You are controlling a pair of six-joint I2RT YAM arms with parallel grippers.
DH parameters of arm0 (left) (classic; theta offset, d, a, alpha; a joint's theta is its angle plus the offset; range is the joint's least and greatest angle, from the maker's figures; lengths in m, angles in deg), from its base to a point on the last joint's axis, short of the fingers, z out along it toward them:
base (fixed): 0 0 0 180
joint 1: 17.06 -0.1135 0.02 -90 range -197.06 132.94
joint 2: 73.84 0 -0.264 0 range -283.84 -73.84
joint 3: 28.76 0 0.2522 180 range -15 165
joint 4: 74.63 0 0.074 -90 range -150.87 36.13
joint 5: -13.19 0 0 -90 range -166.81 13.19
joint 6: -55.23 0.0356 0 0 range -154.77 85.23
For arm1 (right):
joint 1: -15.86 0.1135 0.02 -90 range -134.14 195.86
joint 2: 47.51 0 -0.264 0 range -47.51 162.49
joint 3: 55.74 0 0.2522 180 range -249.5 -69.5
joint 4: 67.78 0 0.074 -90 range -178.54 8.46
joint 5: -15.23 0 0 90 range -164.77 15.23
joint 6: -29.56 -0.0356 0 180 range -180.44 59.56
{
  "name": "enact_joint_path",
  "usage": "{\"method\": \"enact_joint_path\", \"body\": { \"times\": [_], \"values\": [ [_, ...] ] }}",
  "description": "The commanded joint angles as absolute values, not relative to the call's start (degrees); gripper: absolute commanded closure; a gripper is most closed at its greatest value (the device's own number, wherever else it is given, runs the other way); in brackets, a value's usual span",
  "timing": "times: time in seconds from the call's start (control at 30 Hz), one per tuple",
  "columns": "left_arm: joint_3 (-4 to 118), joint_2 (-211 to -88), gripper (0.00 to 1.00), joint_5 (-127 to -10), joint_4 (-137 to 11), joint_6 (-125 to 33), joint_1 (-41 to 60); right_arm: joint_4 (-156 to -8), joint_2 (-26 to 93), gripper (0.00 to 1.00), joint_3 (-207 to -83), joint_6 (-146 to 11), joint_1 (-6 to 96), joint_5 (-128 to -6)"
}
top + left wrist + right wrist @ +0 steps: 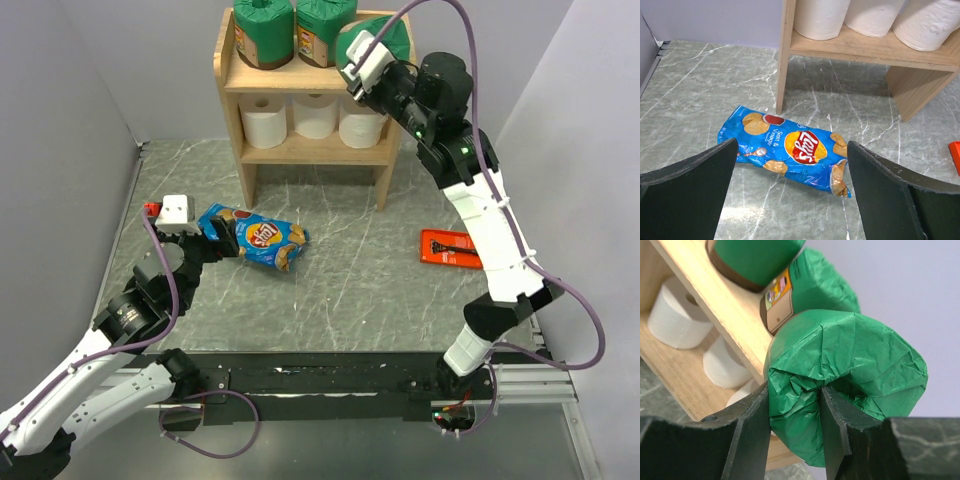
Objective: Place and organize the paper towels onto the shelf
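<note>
Blue chip bag (255, 238) lies before the shelf (312, 153) — razor package (450, 248) aside.

Green roll (855, 355): crinkled matt paper wrap, creased all over. The right gripper (795, 407) is matt black plastic, scuffed pale at its edges. The shelf (232, 80) is smooth, light, matt wood. White rolls (315, 115): soft matt paper. The chip bag (790, 150), mid-table, is glossy crinkled film. The table (370, 290) is marbled grey with a faint sheen. Near its right edge, the razor package (450, 248) is shiny orange.
</note>
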State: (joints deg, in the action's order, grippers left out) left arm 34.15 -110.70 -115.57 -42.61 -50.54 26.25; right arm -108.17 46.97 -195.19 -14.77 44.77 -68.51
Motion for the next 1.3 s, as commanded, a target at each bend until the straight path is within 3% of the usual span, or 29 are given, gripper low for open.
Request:
{"method": "enact_joint_path", "body": {
  "times": [0.0, 0.53, 0.73, 0.93, 1.1, 1.27],
  "values": [
    [34.7, -110.7, 0.04, -115.0, -44.3, -50.3, 26.4, -103.3, 47.7, 0.55, -199.2, -14.6, 43.2, -69.1],
    [34.7, -111.1, 0.04, -115.2, -44.3, -50.1, 26.4, -100.3, 52.9, 0.52, -201.3, -13.6, 41.9, -74.7],
    [34.7, -111.2, 0.03, -115.3, -44.3, -50.0, 26.3, -98.5, 54.3, 0.36, -201.4, -12.7, 41.8, -76.7],
    [34.7, -111.3, 0.03, -115.4, -44.3, -49.9, 26.4, -96.5, 54.1, 0.11, -202.4, -12.7, 41.6, -76.3],
    [34.7, -111.2, 0.03, -115.2, -44.3, -50.0, 26.3, -96.0, 53.1, 0.04, -202.6, -13.1, 41.6, -76.6],
    [34.8, -111.4, 0.04, -115.2, -44.3, -49.9, 26.4, -96.6, 52.3, 0.05, -201.7, -13.9, 41.5, -77.0]
  ]
}}
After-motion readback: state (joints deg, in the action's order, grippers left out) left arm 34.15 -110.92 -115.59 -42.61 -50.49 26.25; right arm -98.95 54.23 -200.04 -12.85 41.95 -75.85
